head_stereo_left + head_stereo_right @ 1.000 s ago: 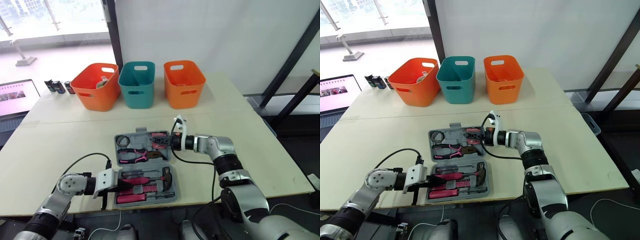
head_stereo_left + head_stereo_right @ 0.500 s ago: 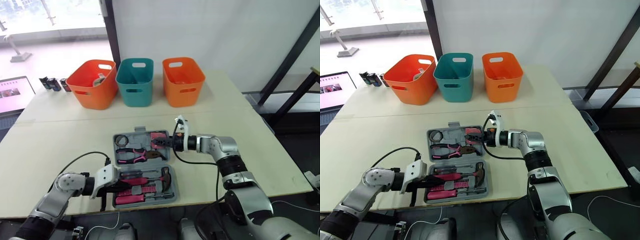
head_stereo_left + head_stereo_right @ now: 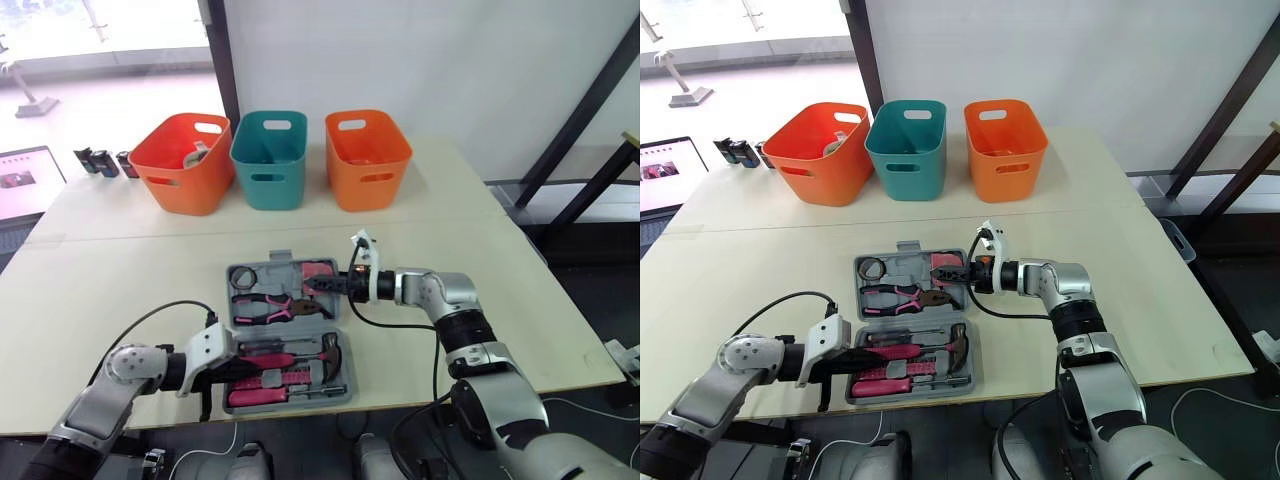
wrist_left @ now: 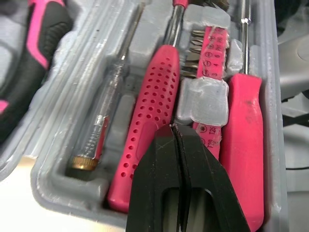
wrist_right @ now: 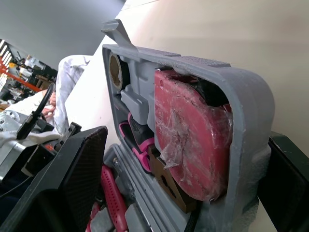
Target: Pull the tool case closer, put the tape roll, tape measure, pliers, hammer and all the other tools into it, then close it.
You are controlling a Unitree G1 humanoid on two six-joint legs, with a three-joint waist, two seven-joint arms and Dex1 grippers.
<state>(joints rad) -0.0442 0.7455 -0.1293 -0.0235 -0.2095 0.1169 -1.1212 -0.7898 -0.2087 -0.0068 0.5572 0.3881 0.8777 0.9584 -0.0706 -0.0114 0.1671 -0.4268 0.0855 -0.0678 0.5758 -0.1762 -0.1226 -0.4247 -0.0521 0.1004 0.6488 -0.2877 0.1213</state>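
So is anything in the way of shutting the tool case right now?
Yes, probably the left gripper. Its shut fingers lie over the near half of the open tool case, above the pink hammer handle and bit strip, so folding the halves together would likely pinch it. The right gripper is open around the far half's rim.

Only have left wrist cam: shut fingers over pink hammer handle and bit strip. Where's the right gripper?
Observer: The right gripper is open, straddling the tool case at its far right corner, beside the pink tape measure.
Operator: Case open flat?
Observer: No, the near half lies flat on the table, but the far half is tilted up; the pliers are in the far half.
Operator: Behind it?
Observer: A row: left orange basket, teal basket, right orange basket.
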